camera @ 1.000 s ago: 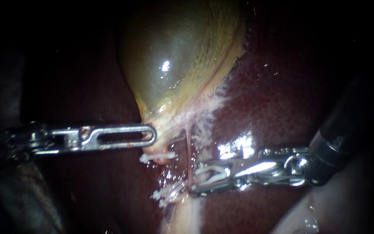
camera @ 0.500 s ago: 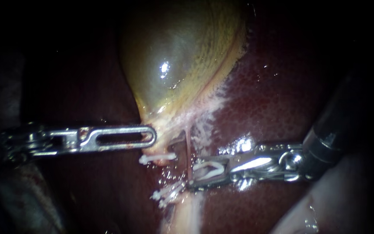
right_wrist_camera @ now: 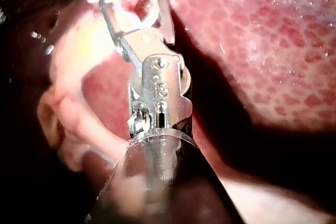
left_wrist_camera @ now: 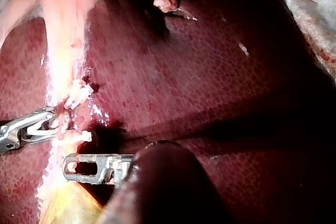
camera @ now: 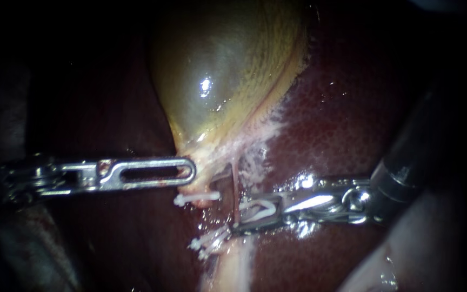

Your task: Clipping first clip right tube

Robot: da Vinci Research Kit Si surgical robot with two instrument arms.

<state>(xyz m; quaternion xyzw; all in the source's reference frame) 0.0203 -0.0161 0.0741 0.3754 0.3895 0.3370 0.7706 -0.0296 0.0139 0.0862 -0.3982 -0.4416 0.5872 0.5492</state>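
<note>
The right tool [camera: 239,216] comes in from the right with its 2 jaws spread in a narrow V. They hold an open white clip [camera: 260,211] seated between them, 1 leg against each jaw. In the right wrist view the same tool [right_wrist_camera: 134,3] shows the V clearly, with reddish tissue in the gap.

The right tube [camera: 235,184], a thin pale-pink strand, runs down from the gallbladder's neck. It crosses the mouth of those jaws and touches their tips. I cannot tell how deep it sits between the clip's legs.

Just beside the tube lies an upper clip [camera: 195,198], closed across pale tissue under the neck. Lower clips [camera: 209,244] sit near the pale stalk below.

The left tool [camera: 189,171] comes in level from the left, its slotted jaws pressed together. Its tip touches the pale tissue at the neck; I cannot tell whether any tissue is pinched.

Above swells the yellow-green gallbladder [camera: 222,70], bedded on the dark red liver [camera: 341,119].
</note>
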